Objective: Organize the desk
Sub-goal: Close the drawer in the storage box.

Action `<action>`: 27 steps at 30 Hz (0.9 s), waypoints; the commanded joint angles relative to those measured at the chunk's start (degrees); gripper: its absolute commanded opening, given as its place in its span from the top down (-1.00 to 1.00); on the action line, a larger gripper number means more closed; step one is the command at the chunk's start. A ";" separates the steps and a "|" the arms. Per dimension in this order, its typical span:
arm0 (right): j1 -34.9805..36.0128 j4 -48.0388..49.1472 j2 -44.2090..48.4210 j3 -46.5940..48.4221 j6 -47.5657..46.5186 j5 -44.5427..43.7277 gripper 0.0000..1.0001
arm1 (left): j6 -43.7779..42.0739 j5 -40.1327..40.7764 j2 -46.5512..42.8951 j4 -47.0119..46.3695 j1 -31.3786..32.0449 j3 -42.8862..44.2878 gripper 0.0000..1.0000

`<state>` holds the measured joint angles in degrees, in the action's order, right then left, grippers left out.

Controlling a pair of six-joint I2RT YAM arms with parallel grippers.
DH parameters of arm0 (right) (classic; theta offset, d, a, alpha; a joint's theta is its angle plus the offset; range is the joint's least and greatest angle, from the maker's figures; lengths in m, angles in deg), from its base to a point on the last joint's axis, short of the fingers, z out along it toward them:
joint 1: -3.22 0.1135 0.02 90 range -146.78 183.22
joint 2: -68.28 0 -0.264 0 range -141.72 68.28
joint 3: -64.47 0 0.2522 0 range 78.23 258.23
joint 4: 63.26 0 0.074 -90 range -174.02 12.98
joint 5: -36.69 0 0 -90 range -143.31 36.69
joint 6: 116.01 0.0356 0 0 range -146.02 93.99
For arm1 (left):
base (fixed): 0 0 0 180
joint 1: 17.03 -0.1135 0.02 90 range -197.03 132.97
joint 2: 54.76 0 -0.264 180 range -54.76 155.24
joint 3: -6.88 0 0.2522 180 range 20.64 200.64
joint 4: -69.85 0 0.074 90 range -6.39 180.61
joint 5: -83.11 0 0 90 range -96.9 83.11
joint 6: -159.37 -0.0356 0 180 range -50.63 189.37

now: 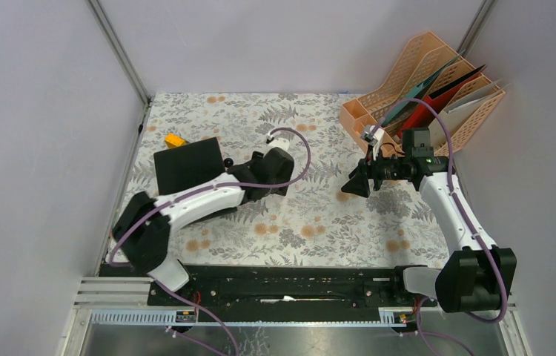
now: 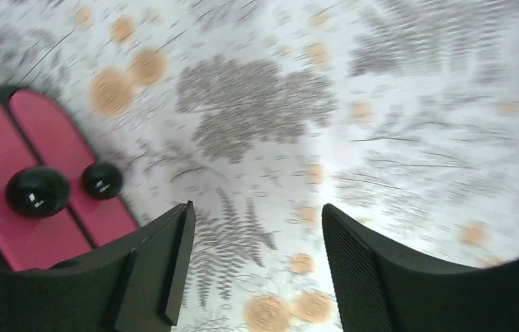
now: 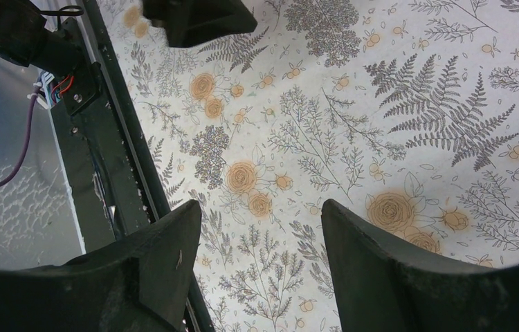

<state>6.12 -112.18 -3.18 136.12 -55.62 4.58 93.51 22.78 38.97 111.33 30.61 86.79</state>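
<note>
A: Your left gripper [image 2: 255, 211] has its two fingers standing apart, and between them you see only the printed cloth of the desk [image 2: 353, 124]. It grasps nothing. The left wrist picture is smeared, so the fine details there are not sure.

B: I agree. At the left edge of that same view you have pink-red flat panels [image 2: 7, 159] with two black round knobs [image 2: 35, 192] on them. What this thing is, I cannot tell you.

A: In the top view, your left gripper is over the left half of the desk, just beside a black box that stands on the cloth. A small black knob [image 1: 227, 162] sits at the right edge of that box, and a small yellow object [image 1: 175, 139] lies at its far side.

B: Your right gripper [image 3: 260, 207] is released also. Its fingers are wide, with bare cloth between them, and it touches nothing. In the top view it hangs over the right half of the desk and points toward the middle.

A: The desk itself fills the space between the pale walls [image 1: 38, 111], from the black rail [image 1: 275, 285] at the near edge up to the far wall.

B: In the far right corner of it stands an orange file rack [image 1: 412, 63], with red, teal and pale folders [image 1: 459, 80] leaning inside. Your right gripper is near this rack, on its near side, and apart from it.
</note>
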 commanded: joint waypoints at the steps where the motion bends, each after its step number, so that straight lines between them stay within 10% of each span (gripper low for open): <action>1: -0.52 -0.35 2.07 0.74 -1.07 -0.14 -0.42 | -6.54 -16.50 -9.73 -10.11 -0.32 -2.00 -0.51; 17: -0.52 -0.79 3.55 1.32 -1.80 -1.67 -0.42 | -0.48 -44.38 -30.83 -21.58 -10.62 -6.58 -0.97; 27: -0.61 -5.79 5.19 12.23 -3.54 -13.75 -0.58 | -2.17 -42.05 -36.00 -15.09 -16.64 -3.43 -0.97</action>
<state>5.83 -115.57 -0.12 141.10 -57.28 -2.59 91.41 -17.20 5.27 96.08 15.55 81.06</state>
